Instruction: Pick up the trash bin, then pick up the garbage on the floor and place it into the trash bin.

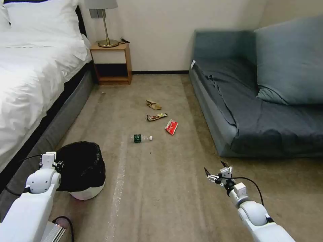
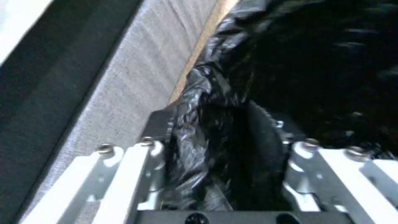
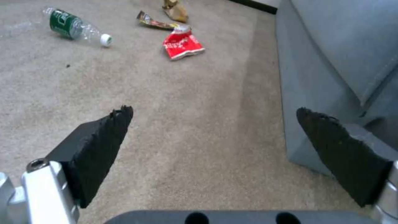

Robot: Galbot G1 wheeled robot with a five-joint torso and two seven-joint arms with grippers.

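A bedroom floor of beige carpet [image 1: 161,188] lies between a white-sheeted bed [image 1: 30,77] on the left and a blue-grey sofa [image 1: 262,111] on the right. The left gripper [image 2: 224,146] is closing on the rim of the trash bin [image 1: 88,192], one finger outside the rim and one inside, with the crinkled black bag [image 2: 199,124] between them. The bin is a small white tub at the near left, just beside the bed's grey base, and its black liner drapes over the rim and down most of its side. The inside of the bin looks dark, and what it contains cannot be made out. The right gripper [image 1: 217,171] hovers above bare carpet at the near right, close to the sofa's front corner, its two black-padded fingers [image 3: 99,146] spread wide and holding nothing. The garbage lies on the carpet farther ahead, well apart from both grippers: a clear bottle [image 1: 141,137] with a green label lying on its side, a red-and-white wrapper [image 1: 171,127] to its right, a brown snack wrapper [image 1: 156,117] beyond those, and a crumpled tan paper bag [image 1: 153,105] farthest away.
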